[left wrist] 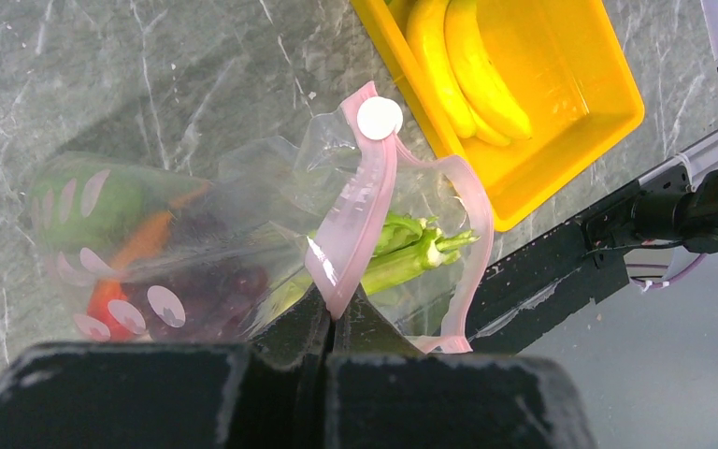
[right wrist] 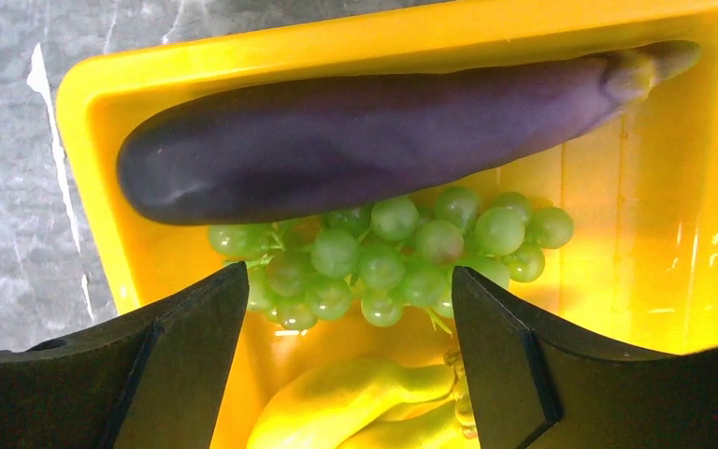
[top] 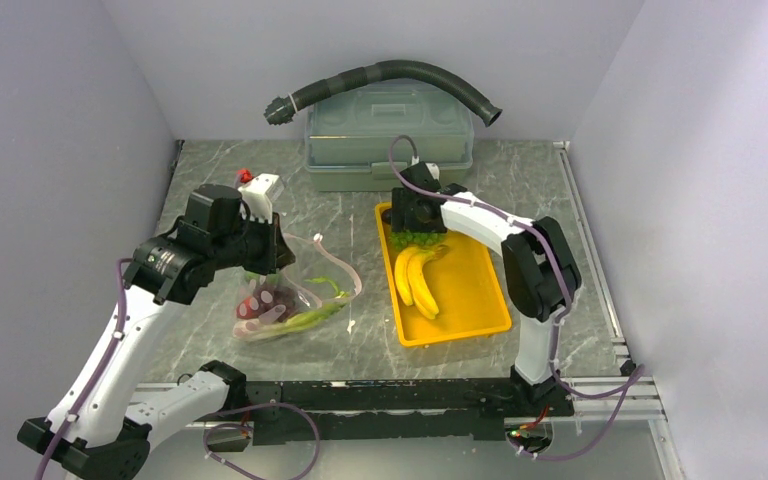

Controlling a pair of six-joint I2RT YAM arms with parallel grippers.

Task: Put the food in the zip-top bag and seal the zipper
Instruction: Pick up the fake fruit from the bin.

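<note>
The clear zip-top bag lies left of the yellow tray, holding a leek, dark grapes and red and green pieces. My left gripper is shut on the bag's pink zipper strip, lifting the mouth open. My right gripper hangs open over the tray's far end, its fingers either side of the green grapes. The purple eggplant lies beyond them. Yellow bananas rest in the tray's middle.
A grey-green lidded plastic box stands at the back with a black corrugated hose above it. A small white block with a red cap sits on my left gripper. The black frame rail runs along the near edge.
</note>
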